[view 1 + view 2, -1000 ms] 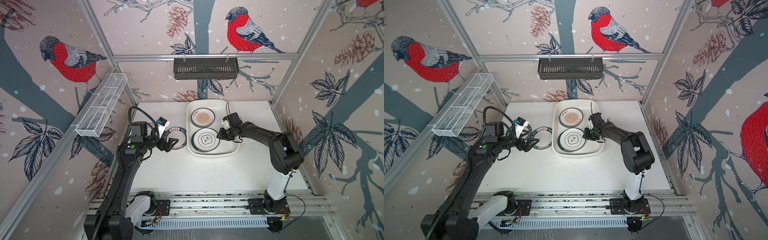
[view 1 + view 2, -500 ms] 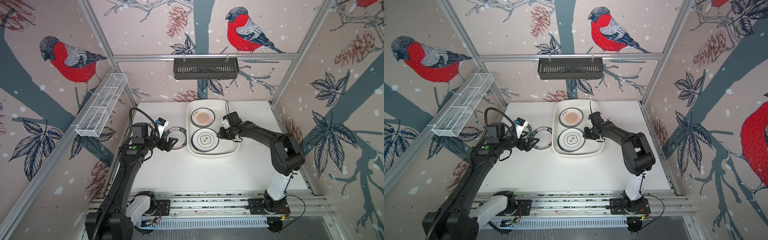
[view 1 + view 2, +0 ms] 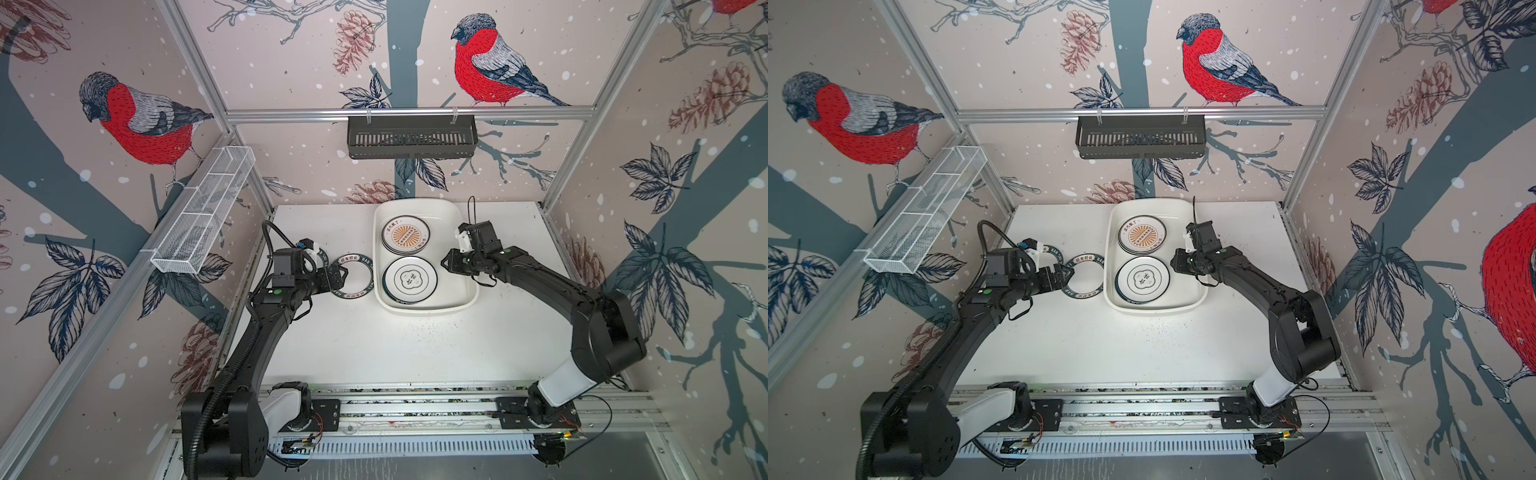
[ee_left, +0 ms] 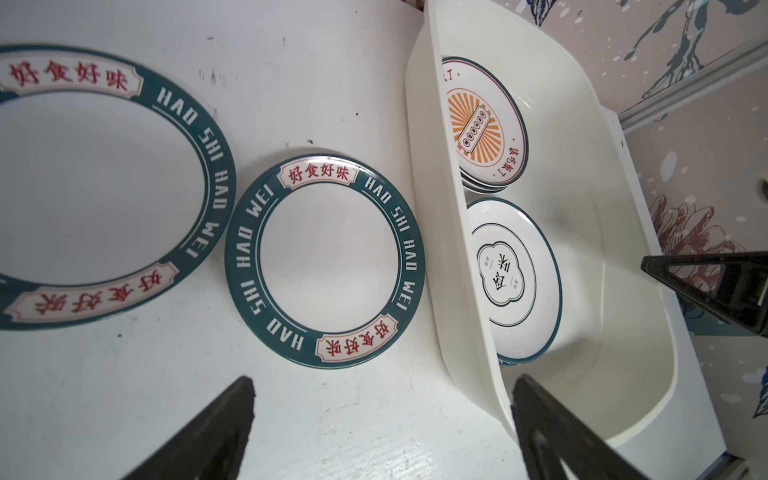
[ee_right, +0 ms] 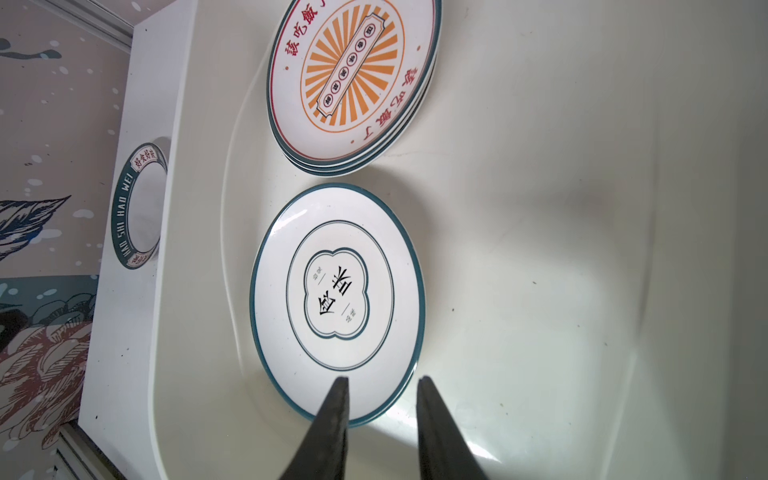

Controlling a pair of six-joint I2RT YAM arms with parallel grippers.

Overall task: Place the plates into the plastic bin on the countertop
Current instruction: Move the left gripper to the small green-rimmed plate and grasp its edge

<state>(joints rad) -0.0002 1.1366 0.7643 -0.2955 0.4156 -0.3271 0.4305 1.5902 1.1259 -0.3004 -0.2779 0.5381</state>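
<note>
— Left gripper (image 4: pixel 384 379)?
— Spread wide, empty, over the lettered plates (image 4: pixel 324 266) on the countertop (image 4: pixel 291 62), beside the plastic bin (image 4: pixel 436 199).
— Handling?
— Probably stiff, glazed, slippery, chippable; pinch the rim.
— Right gripper (image 5: pixel 382 380)?
— Narrowly apart, empty, over the bin's flower stack (image 5: pixel 338 291), beside the sunburst stack (image 5: pixel 353 70).

A black slotted basket (image 3: pixel 411 137) hangs at upper centre; a white wire-mesh tray (image 3: pixel 203 212) slants at middle left.

two dark-rimmed plates (image 4: pixel 324 262) lie on the countertop (image 3: pixel 395 345) beside the bin (image 3: pixel 467 297) holding two stacks (image 3: pixel 405 240).
</note>
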